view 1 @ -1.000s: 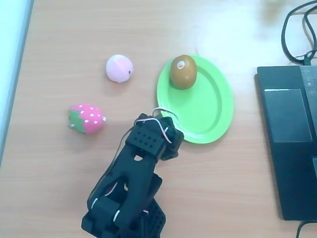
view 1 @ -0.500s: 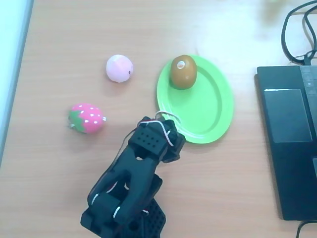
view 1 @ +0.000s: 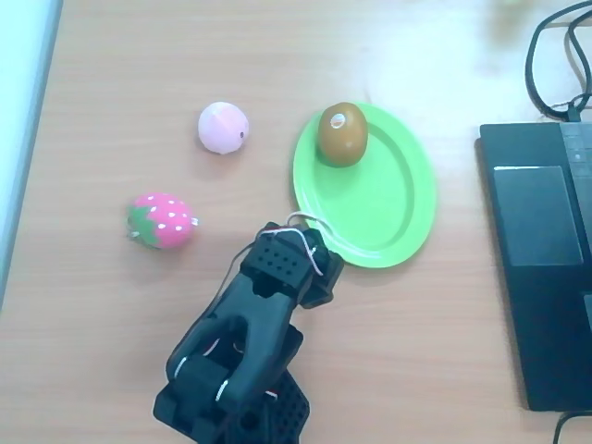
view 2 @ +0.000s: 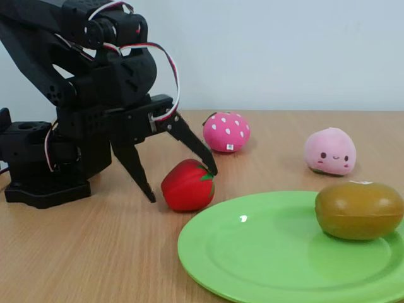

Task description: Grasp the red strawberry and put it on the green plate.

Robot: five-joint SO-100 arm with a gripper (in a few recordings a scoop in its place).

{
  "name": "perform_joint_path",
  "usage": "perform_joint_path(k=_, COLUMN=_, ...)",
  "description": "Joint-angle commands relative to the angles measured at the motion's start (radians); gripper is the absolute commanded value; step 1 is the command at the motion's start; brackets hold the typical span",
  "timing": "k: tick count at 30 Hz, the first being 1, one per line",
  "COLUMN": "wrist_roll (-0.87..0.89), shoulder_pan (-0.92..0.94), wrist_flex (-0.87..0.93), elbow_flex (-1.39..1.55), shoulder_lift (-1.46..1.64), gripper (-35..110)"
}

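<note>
Gripper (view 2: 180,177) spread wide, shifted slightly nearer since earlier; red strawberry (view 2: 187,185) straddled on counter, just left of green plate (view 2: 265,265); grasp pending.

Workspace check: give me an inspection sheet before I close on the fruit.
Surface: wooden table, bare where it shows.
Job's things: red strawberry on the table between the open fingers; green plate beside it.
Clutter: kiwi on the plate; pink strawberry and peach ball on the table.
Grippers: gripper open, straddling the red strawberry.
Cables: black cables at the top right in the overhead view.
Surroundings: laptop; pale wall.
</note>
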Motion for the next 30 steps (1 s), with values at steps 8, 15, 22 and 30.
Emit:
perform_joint_path(k=8, wrist_roll=-0.018, shoulder_pan=-0.012, wrist_flex=-0.037, elbow_flex=0.040, shoulder_lift=0.006, gripper=43)
perform_joint_path(k=15, wrist_roll=-0.018, shoulder_pan=-0.028, wrist_flex=-0.037, elbow_flex=0.066, shoulder_lift=0.015, gripper=43)
perform_joint_path(k=22, wrist_roll=-0.018, shoulder_pan=-0.038, wrist_flex=-0.037, elbow_flex=0.074, shoulder_lift=0.021, gripper=40)
perform_joint_path(k=30, wrist_roll=-0.018, shoulder_pan=-0.037, wrist_flex=-0.037, elbow_flex=0.074, shoulder_lift=0.026, gripper=40)
